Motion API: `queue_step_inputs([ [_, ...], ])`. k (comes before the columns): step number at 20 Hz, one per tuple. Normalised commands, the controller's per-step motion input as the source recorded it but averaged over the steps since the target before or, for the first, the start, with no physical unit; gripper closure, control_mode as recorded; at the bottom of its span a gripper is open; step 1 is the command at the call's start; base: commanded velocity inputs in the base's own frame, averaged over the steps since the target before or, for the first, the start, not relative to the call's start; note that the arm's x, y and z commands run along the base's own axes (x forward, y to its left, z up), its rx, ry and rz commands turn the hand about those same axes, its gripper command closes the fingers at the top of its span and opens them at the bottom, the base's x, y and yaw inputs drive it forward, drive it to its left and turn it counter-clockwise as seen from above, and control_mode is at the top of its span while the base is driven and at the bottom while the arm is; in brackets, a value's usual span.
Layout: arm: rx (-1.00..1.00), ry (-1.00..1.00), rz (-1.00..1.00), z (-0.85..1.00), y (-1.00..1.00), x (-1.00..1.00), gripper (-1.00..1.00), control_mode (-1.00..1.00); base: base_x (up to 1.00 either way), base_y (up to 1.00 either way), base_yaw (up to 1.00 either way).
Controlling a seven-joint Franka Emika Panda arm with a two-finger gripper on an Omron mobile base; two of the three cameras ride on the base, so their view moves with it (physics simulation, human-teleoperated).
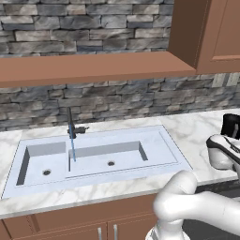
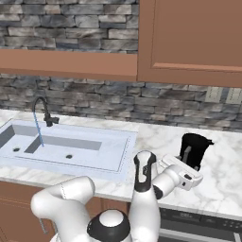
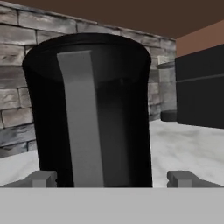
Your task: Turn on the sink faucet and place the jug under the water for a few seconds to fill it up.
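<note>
In the hand view the gripper (image 3: 111, 178) stands wide, its 2 fingertips (image 3: 43, 178) low at either side of the jug (image 3: 89, 113), which fills the centre of the frame; nothing is gripped yet. In the right base view the jug (image 2: 194, 150) stands on the counter (image 2: 156, 137) at centre right, well apart from the sink (image 2: 113, 156) at left, where the sink faucet (image 2: 43, 109) is on and the water (image 2: 38, 130) falls into the basin. If the jaws close too low or off-centre, the jug could tip or slide on the smooth marble. In the left base view the jug (image 1: 230, 125) is cut off by the right edge, and I cannot tell whether the fingertips touch it.
</note>
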Motion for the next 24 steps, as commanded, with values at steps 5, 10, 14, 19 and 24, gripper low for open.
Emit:
queue_step_inputs([
  [5,0.00,0.00,0.00,0.00,0.00,0.00,-1.00,-1.00,0.00,0.00,0.00],
  [10,0.00,-0.01,0.00,0.00,0.00,0.00,1.00,-1.00,0.00,0.00,0.00],
  [14,0.00,-0.03,0.00,0.00,0.00,0.00,1.00,-1.00,0.00,0.00,0.00],
  [19,0.00,-0.03,0.00,0.00,0.00,0.00,1.00,-1.00,0.00,0.00,0.00],
  [24,0.00,-0.03,0.01,0.00,0.00,0.00,1.00,-1.00,0.00,0.00,0.00],
])
